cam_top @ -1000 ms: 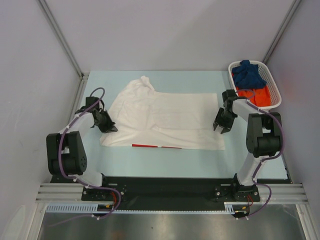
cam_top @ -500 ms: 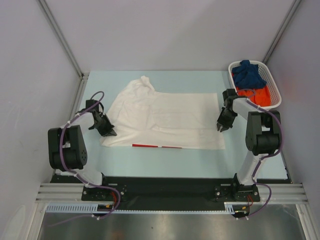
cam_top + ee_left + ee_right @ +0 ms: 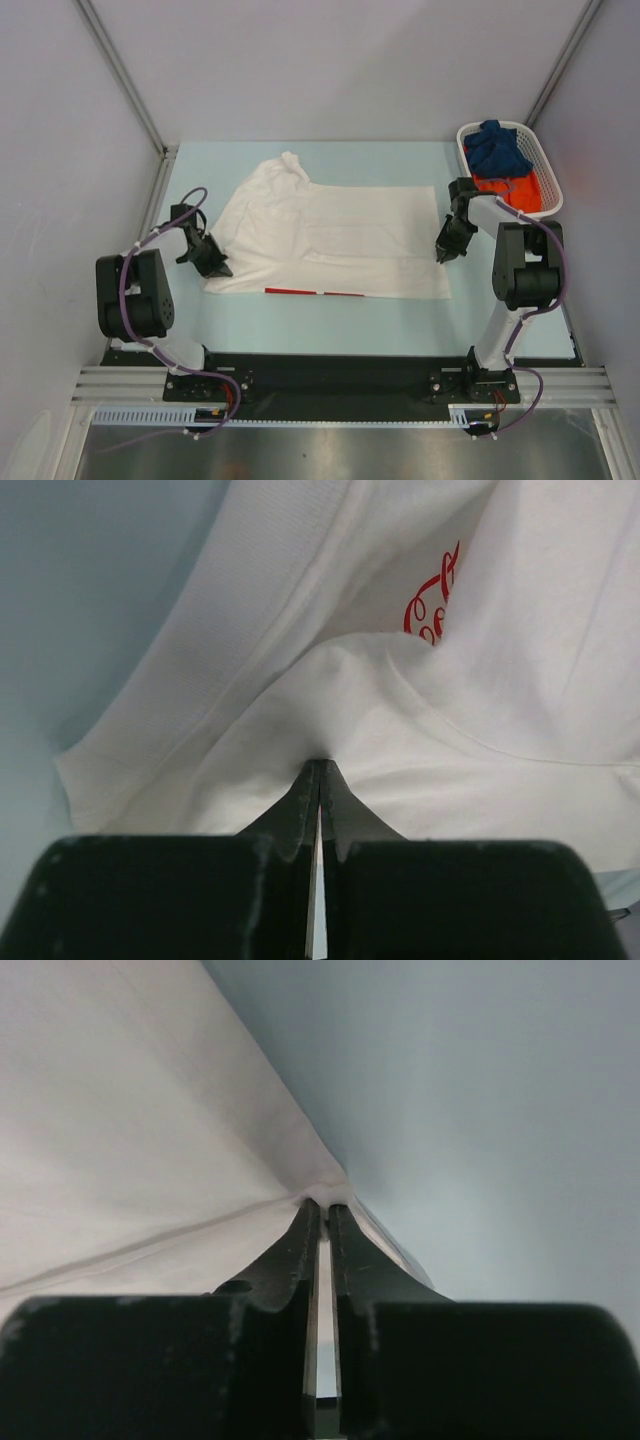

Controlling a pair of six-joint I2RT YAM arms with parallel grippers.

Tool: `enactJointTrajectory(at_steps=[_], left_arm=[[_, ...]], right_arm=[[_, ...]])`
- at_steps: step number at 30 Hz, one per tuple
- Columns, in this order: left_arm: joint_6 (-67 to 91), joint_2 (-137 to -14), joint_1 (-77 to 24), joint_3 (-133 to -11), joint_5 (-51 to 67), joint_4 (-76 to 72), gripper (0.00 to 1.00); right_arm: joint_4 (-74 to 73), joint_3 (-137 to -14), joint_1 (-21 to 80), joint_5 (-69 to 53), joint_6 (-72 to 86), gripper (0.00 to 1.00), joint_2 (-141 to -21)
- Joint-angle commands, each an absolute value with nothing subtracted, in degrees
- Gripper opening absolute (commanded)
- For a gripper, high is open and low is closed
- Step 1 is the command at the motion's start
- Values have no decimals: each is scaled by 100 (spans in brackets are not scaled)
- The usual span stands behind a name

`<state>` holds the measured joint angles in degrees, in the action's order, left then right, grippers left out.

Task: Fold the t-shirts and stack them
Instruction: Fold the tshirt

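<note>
Left gripper point(image 3: 215, 266) is pinched shut on the near-left corner of the white t-shirt point(image 3: 330, 240), and the right gripper point(image 3: 441, 252) is clamped on that shirt's right edge. Both arms fold at the elbow and reach down low. The shirt lies spread on the pale desk point(image 3: 390, 160). Past its far-right corner a white basket point(image 3: 548, 170) holds a dark blue t-shirt point(image 3: 497, 148) and an orange t-shirt point(image 3: 520, 192). A red curly print point(image 3: 435, 605) peeks from a fold, unreadable.

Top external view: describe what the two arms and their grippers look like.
Left arm and right arm match: black rounded joint housings, white links, a purple cable looped along each. The left gripper and right gripper are black, each with two flat tapering fingers.
</note>
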<state>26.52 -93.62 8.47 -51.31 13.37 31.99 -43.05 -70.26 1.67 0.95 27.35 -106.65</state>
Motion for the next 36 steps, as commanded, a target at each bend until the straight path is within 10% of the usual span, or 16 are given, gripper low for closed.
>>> enactJointTrajectory(at_steps=[1, 10, 18, 36], left_arm=[[2584, -9124, 1002, -4949, 1064, 3208, 1], [2329, -8526, 792, -5387, 1116, 3375, 44], [2601, -8297, 677, -5274, 1353, 3331, 40], [3023, -8384, 1291, -4220, 1011, 2979, 19]], right_arm=[[-4122, -7084, -104, 519, 2681, 10, -10819], [-4411, -7390, 184, 387, 2374, 36, -10407], [-4878, -7480, 738, 712, 2074, 51, -9827], [-4043, -5845, 729, 167, 2496, 32, -9826]])
